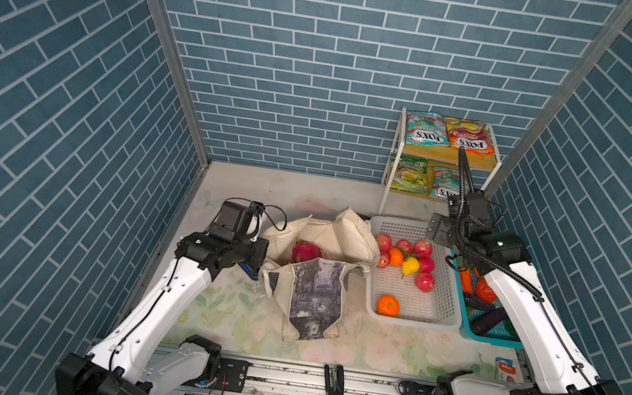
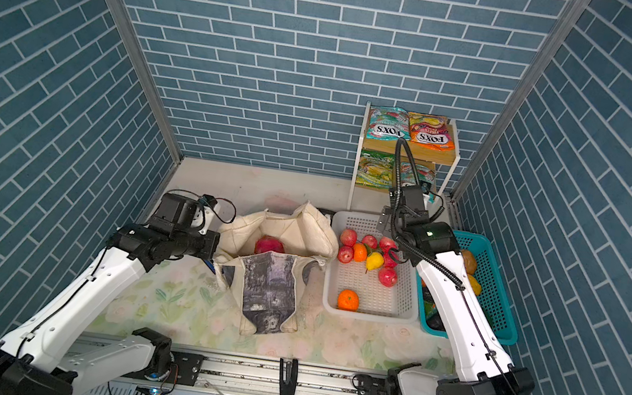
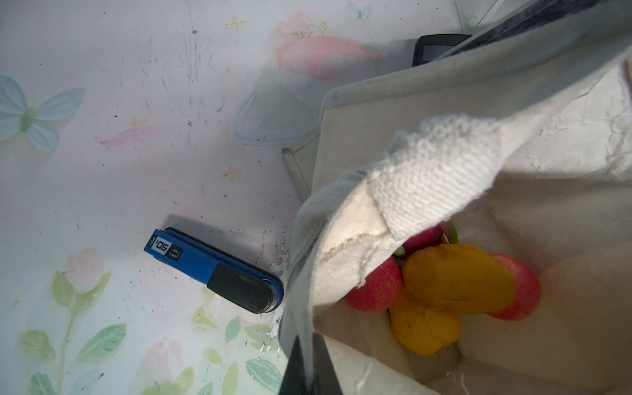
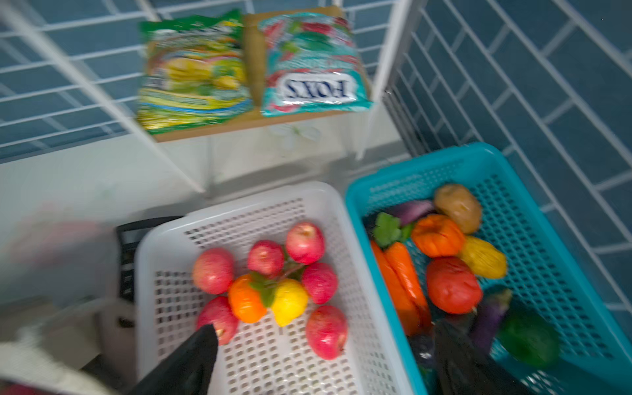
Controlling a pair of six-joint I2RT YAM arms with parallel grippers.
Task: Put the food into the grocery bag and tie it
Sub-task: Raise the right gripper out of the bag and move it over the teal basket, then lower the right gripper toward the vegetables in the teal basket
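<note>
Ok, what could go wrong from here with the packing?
The cream canvas tote bag seems held open only by the shut left gripper pinching its rim; a slip could collapse the mouth. The open right gripper straddles the white plastic basket and the teal plastic basket; descending, a finger could strike a wall.
</note>
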